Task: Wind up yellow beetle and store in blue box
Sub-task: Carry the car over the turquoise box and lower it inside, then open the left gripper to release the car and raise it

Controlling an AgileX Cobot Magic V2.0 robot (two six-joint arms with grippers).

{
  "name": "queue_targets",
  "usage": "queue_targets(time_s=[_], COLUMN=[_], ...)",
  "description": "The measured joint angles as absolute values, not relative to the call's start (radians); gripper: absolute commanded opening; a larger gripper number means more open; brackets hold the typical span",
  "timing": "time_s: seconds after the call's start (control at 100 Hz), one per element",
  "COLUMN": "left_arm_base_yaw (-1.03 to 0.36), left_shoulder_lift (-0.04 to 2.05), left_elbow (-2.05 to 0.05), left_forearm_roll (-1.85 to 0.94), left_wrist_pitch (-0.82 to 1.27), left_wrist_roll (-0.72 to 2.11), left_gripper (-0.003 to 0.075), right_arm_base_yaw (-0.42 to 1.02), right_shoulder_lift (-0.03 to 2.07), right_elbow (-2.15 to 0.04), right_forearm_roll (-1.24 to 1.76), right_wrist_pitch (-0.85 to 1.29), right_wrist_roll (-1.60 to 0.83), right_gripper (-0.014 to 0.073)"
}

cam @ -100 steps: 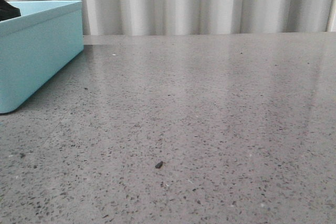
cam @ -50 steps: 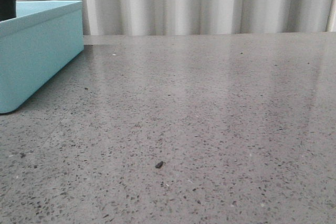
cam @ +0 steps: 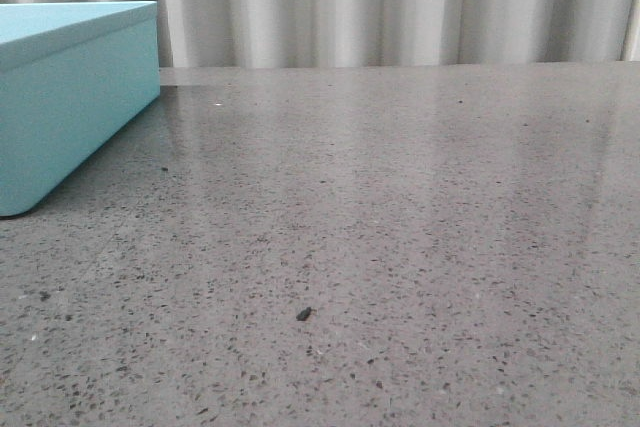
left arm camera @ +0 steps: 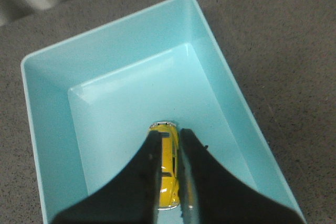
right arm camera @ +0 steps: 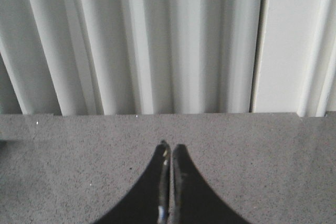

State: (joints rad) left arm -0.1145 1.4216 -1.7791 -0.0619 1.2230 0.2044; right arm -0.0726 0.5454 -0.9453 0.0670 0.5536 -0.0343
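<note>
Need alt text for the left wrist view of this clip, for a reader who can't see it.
Looking down from above, a small yellow beetle toy car lies on the floor of the open blue box, seen through the narrow gap of the left gripper, whose black fingers fill the foreground. The gripper is above the car, not touching it. The box stands on a speckled grey table.

Blue box [cam: 70, 97] cut off at front view's left edge; yellow beetle [left arm camera: 168, 174] partly hidden by left gripper's fingers [left arm camera: 152, 182].

Both arms show only their fingers: the left fingers [left arm camera: 152, 171] matte black, broad at the base, curving to slim tips; the right fingers [right arm camera: 157, 182] equally black, tapered, with a pale glint near one tip.
</note>
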Motion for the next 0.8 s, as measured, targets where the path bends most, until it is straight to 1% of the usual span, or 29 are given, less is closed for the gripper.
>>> queue_targets(time_s=[0.15, 0.34, 0.68, 0.8], left_arm_base_yaw=[-0.115, -0.115, -0.115, -0.115], left_shoulder_lift=[1.292, 1.099, 0.718, 0.586], left_elbow=[-1.703, -1.518, -1.026, -0.859], left_forearm_roll=[-0.086, -0.097, -0.098, -0.098], left_wrist_pitch=[1.162, 1.017, 0.677, 0.537], left_wrist_roll=[0.203, 0.203, 0.226, 0.226], left_gripper=[-0.0021, -0.0021, -0.0021, -0.0021], right_arm_base_yaw=[-0.062, -0.062, -0.062, -0.062], right_shoulder_lift=[0.545, 0.545, 0.545, 0.545], right_elbow=[-0.911, -0.844, -0.715, -0.661], right_forearm_roll=[0.061, 0.061, 0.061, 0.061], right_wrist_pitch=[0.557, 0.534, 0.402, 0.319], right_wrist_roll=[-0.034, -0.034, -0.034, -0.034], right_gripper=[-0.0061, -0.0061, -0.0061, -0.0061])
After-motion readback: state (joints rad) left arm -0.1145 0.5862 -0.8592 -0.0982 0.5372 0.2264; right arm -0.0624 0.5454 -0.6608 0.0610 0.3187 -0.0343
